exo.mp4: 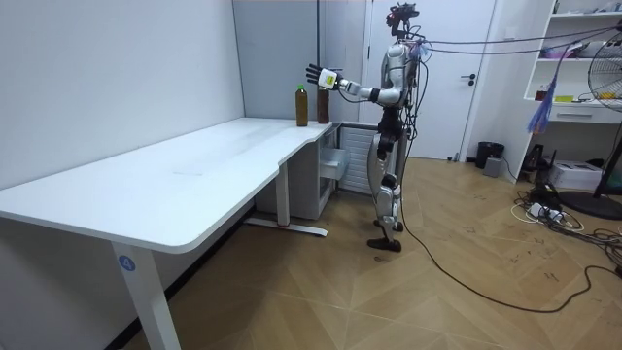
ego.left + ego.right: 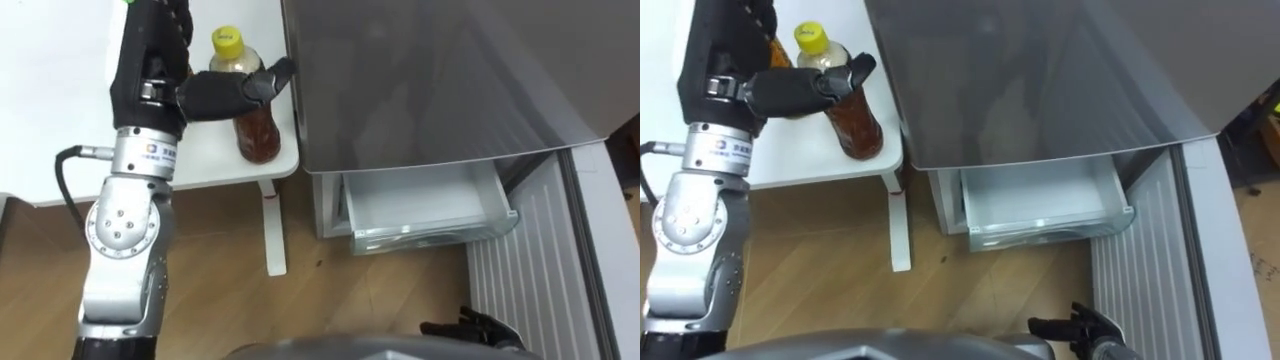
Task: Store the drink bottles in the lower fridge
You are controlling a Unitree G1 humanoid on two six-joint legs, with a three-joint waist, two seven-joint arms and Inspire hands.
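A tea bottle (image 2: 256,128) with a yellow cap stands upright near the corner of the white desk (image 2: 215,168), also seen as the bottle (image 1: 322,105) by the fridge. My left hand (image 2: 158,55) is raised beside it on its left. Its fingers are straight and its thumb lies across the bottle's shoulder. A second bottle (image 1: 301,105) with a green cap stands just beyond on the desk. The grey fridge (image 2: 450,70) is right of the desk, and its lower drawer (image 2: 425,205) is pulled out with nothing in it. My right hand (image 2: 470,326) hangs low by my side.
The fridge's lower door (image 2: 530,270), ribbed white inside, stands swung out to the right of the drawer. A white desk leg (image 2: 270,230) stands on the wooden floor to the left of the drawer. I stand at the desk's end, close to the fridge.
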